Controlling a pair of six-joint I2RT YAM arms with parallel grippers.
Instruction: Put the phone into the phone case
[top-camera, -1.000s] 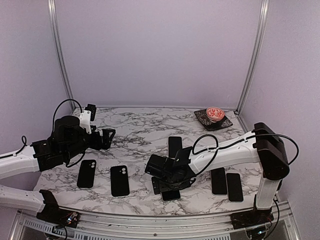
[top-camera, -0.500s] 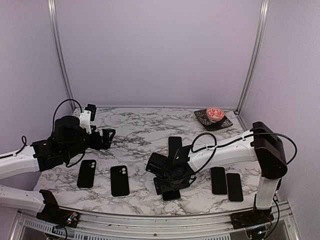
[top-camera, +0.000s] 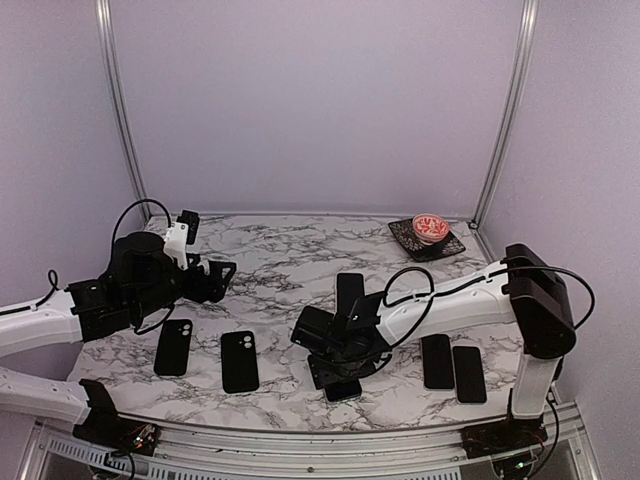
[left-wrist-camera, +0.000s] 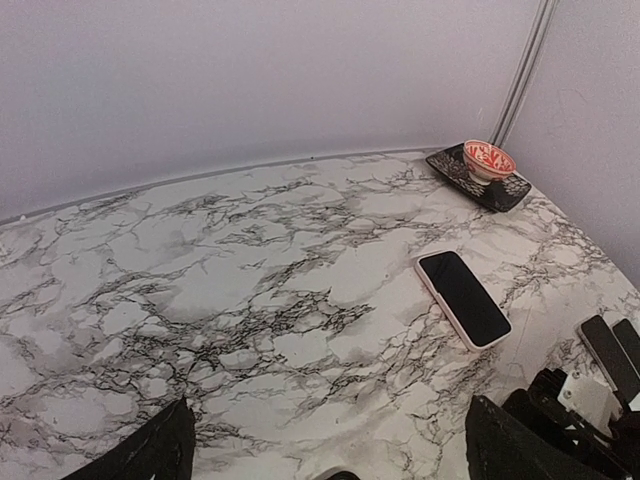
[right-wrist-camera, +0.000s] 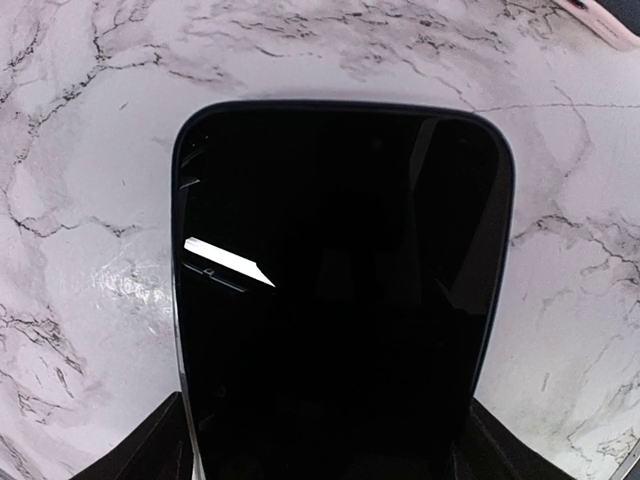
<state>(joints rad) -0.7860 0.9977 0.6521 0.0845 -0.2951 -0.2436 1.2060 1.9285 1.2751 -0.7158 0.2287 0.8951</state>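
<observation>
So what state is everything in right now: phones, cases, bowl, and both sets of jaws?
Near phone: flat, screen up, dark.
Pink-edged phone: flat, screen up, dark.
Phone at right: flat, dark.
Far-right phone: flat, dark.
Left black case: flat, back up.
Second black case: flat, back up.
Bowl: upright on dark dish.
Left jaws: open, empty.
Right jaws: astride near phone, grip unclear.
</observation>
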